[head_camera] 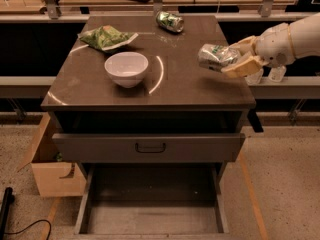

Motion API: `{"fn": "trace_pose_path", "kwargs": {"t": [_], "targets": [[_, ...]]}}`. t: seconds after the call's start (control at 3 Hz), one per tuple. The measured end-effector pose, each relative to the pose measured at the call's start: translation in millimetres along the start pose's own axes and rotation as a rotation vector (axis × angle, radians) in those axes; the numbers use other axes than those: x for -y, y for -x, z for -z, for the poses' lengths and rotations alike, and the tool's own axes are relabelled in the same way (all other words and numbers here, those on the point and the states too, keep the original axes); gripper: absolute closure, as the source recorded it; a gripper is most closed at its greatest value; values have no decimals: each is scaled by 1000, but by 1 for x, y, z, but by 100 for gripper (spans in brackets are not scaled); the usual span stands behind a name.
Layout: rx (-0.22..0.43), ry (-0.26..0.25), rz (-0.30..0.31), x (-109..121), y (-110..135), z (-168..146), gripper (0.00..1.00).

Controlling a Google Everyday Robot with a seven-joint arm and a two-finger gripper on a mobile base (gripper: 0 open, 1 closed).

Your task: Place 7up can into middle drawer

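The 7up can (pixel 214 56), silvery and dented with green print, lies on its side in my gripper (pixel 231 59), held above the right part of the cabinet top. The gripper's tan fingers (pixel 242 65) are shut on it, and the white arm reaches in from the right. The middle drawer (pixel 152 215), a wide shallow box with a bare floor, stands pulled out at the bottom of the cabinet, below and to the left of the can.
On the cabinet top (pixel 190 84) stand a white bowl (pixel 126 68), a green chip bag (pixel 106 37) and a darker green can (pixel 169 21). A closed drawer front with a black loop handle (pixel 150 148) sits above the open drawer. A cardboard box (pixel 50 169) stands at left.
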State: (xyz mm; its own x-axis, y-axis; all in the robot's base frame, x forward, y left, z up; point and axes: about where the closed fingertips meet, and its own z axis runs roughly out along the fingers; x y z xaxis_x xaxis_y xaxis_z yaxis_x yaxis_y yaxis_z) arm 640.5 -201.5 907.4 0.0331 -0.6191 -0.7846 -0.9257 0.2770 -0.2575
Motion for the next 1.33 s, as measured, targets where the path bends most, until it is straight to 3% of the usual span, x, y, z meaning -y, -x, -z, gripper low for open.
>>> {"fn": "trace_pose_path", "kwargs": {"t": [0.33, 0.67, 1.0, 1.33], "targets": [[22, -32, 33, -47, 29, 23, 100], [44, -26, 2, -129, 44, 34, 100], [29, 36, -48, -183, 34, 21, 100], [-14, 174, -95, -226, 9, -8, 100]]}}
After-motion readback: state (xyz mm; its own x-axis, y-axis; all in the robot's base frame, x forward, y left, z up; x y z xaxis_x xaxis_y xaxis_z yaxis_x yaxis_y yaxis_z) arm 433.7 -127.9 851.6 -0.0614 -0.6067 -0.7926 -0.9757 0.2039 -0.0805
